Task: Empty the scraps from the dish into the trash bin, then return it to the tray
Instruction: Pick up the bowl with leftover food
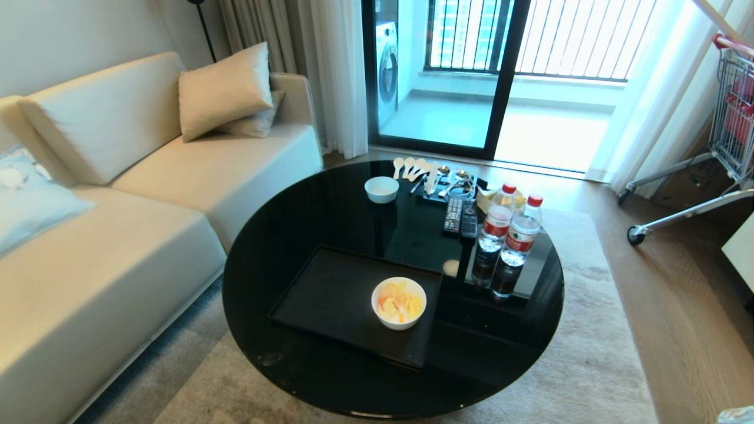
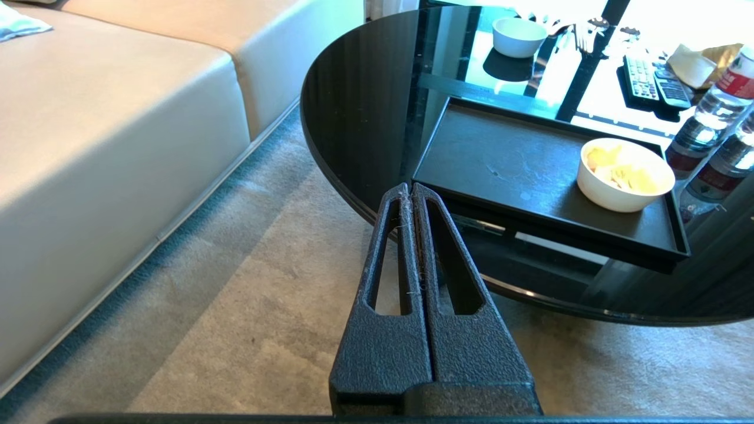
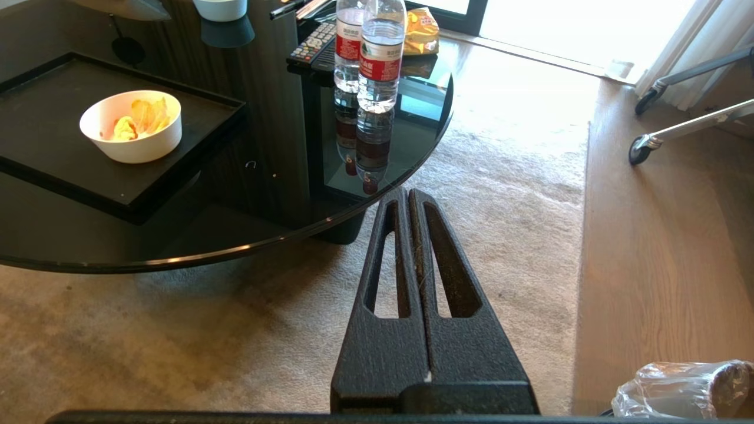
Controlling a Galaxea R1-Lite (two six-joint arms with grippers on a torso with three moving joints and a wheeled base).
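While parked low and short of the near edge of the surface [image 1: 330, 200]: left pincer [image 2: 410, 188] and right pincer [image 3: 407, 193], each pressed together, pinching nothing, neither in the head view.

Dish [image 1: 399, 302] upright midway along the right end of the tray [image 1: 330, 294], just inside the rim. Scraps [image 1: 399, 305], orange and pale yellow, heaped within; none spilled.

Tray set toward the near side of the surface, presumably to keep the dish within reach.

Trash bin [image 3: 686, 388], clear bag over the rim, only partly in view, on the floor to the robot's right and well apart from the surface; hence probably a job for the right arm.

Water bottles [image 1: 509, 241] upright just beyond the tray's right end, near the likely approach path: some risk of a knock.

Smaller bowl [image 1: 382, 189], spoons [image 1: 412, 168] and remotes [image 1: 460, 217] at the far side, not concerned.

Task judged not begun: first a spreading of the pincer, then a grip on the dish's rim.
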